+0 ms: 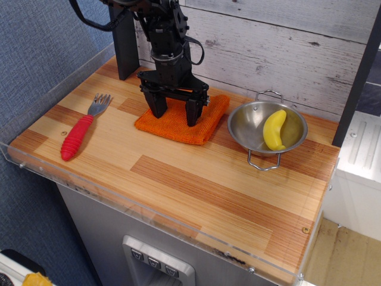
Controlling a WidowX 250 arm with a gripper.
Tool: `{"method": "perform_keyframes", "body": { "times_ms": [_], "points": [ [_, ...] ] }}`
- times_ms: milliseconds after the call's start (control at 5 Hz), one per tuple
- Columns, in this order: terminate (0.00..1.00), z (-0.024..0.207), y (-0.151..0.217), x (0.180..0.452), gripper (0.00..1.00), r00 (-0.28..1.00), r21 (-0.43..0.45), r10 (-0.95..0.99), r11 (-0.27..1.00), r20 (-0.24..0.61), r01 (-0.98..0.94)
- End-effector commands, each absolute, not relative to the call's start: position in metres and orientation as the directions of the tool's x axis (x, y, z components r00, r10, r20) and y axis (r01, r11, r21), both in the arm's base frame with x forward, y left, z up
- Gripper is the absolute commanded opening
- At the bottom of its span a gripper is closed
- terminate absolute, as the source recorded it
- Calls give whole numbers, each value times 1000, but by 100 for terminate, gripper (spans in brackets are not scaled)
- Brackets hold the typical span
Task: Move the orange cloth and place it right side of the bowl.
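Observation:
The orange cloth (205,122) lies flat on the wooden tabletop, left of the bowl and almost touching it. The steel bowl (239,136) stands at the right with its two wire loop handles and holds a yellow banana (274,129). My black gripper (175,117) points straight down over the cloth. Its two fingers are spread wide apart, with both tips resting on the cloth's top surface. The arm hides the back part of the cloth.
A fork with a red handle (78,134) lies at the left. A black post (125,50) stands at the back left. A clear acrylic rim (149,210) runs along the front and left edges. The white plank wall (268,42) is close behind.

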State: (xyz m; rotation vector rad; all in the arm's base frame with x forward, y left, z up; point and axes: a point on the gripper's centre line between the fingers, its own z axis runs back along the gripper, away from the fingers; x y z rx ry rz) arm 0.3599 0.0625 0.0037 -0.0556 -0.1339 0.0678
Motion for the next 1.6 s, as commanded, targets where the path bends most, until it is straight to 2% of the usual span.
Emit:
{"method": "perform_keyframes", "body": {
  "times_ms": [0,400,800,1400],
  "points": [
    [0,-2,52,350,100,996,-109,65,992,65,-58],
    [0,35,52,352,100,994,-136,64,989,89,-52],
    [0,70,56,351,100,989,-124,61,991,132,-45],
    [0,107,64,349,100,985,-127,72,990,160,-52]
  ]
}}
